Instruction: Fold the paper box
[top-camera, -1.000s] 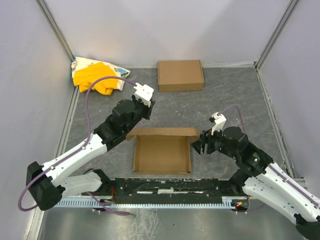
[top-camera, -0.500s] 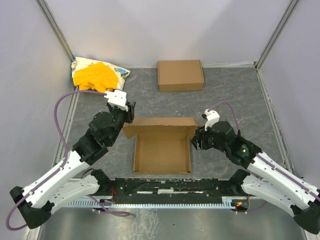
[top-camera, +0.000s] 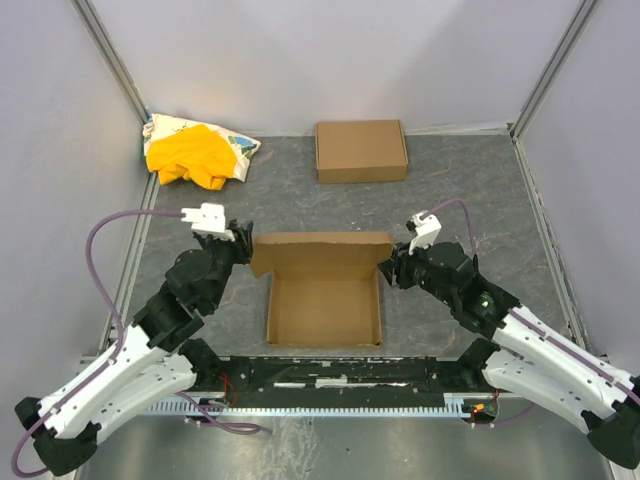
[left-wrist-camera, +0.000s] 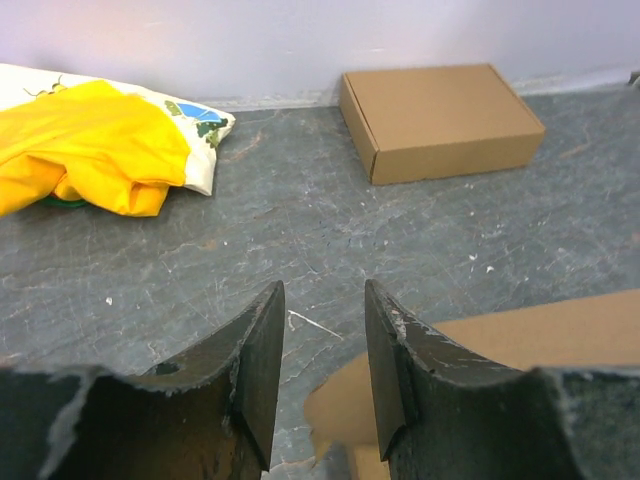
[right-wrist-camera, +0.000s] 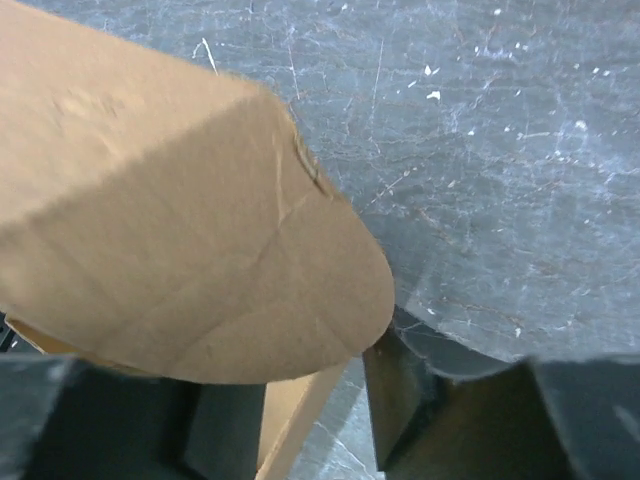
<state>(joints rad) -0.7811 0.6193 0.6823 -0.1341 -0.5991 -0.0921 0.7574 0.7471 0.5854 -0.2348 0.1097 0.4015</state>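
Entry: we logged the plain brown cardboard die-cut paper box (top-camera: 325, 310) as an open tray, lid raised at its far side. The left gripper (left-wrist-camera: 322, 300) stood at its left lid ear, jaws part open and empty. The right gripper (top-camera: 390, 270) stood at its rounded right ear, and we could not tell its grip. Risk, we judged: uneven pulls from the two sides would have skewed or creased the lid.

Yellow cloth (top-camera: 190, 158) (rumpled) lies left of closed box (top-camera: 361, 150).
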